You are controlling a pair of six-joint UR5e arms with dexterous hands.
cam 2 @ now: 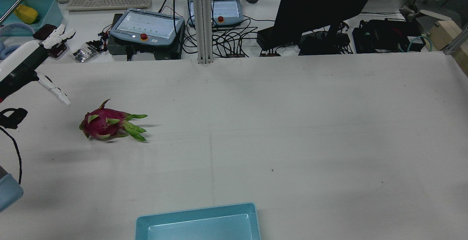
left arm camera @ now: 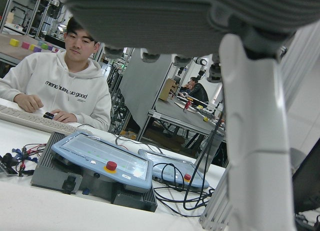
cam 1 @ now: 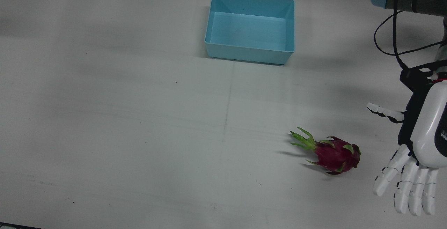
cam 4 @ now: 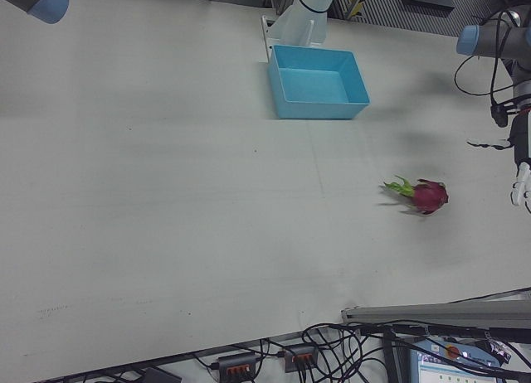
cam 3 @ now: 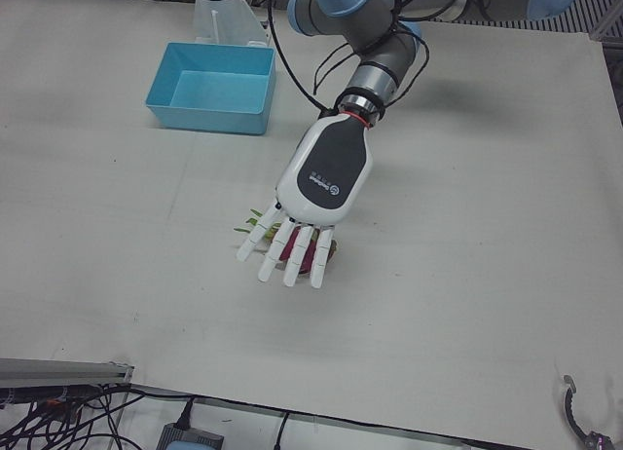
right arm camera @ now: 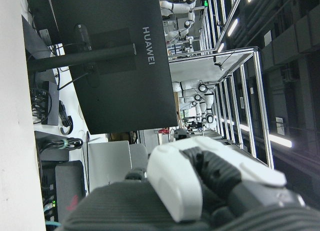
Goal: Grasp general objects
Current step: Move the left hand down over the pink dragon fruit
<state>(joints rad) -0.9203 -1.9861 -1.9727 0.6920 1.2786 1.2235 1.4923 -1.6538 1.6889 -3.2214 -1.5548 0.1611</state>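
A magenta dragon fruit [cam 1: 335, 155] with green leaf tips lies on its side on the white table; it also shows in the rear view [cam 2: 104, 123] and the right-front view [cam 4: 425, 195]. My left hand [cam 1: 415, 152] is open, fingers spread and empty. It hovers above the table beside the fruit, apart from it, toward the table's edge on my left [cam 2: 33, 60]. In the left-front view the raised hand [cam 3: 316, 182] covers most of the fruit. My right hand shows only as a close fragment in the right hand view [right arm camera: 200, 186]; its fingers' state is unclear.
An empty light-blue bin [cam 1: 249, 53] stands near the robot's base at the table's middle [cam 2: 197, 209]. Control pendants, cables, a monitor and a seated person are beyond the table's far edge [cam 2: 146, 27].
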